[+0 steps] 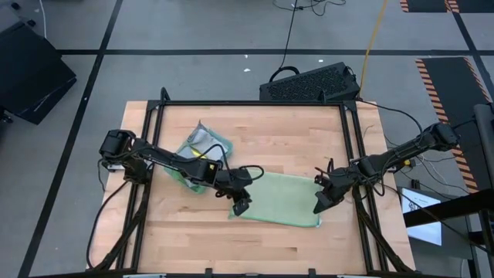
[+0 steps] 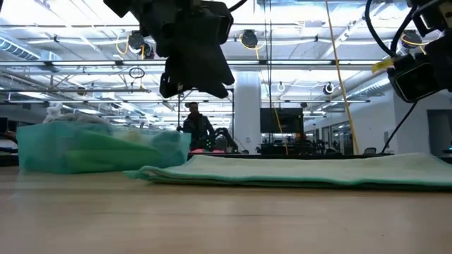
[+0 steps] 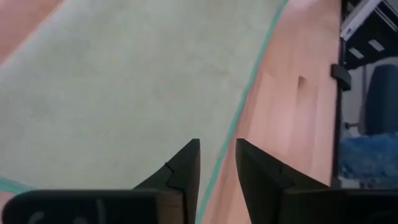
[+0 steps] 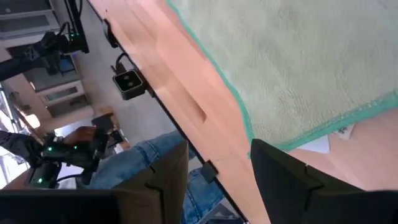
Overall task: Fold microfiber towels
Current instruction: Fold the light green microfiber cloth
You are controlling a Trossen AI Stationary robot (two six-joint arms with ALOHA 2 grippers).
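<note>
Both claws, left (image 1: 241,205) and right (image 1: 320,204), hang narrowly parted and empty over the flat sage towel (image 1: 282,198); next likely: re-grip corners, fold again.

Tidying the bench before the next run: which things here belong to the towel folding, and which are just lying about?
Job: pale green towel laid flat; heap of towels; left end effector; right end effector.
Lying about: black case; yellow cable.
</note>
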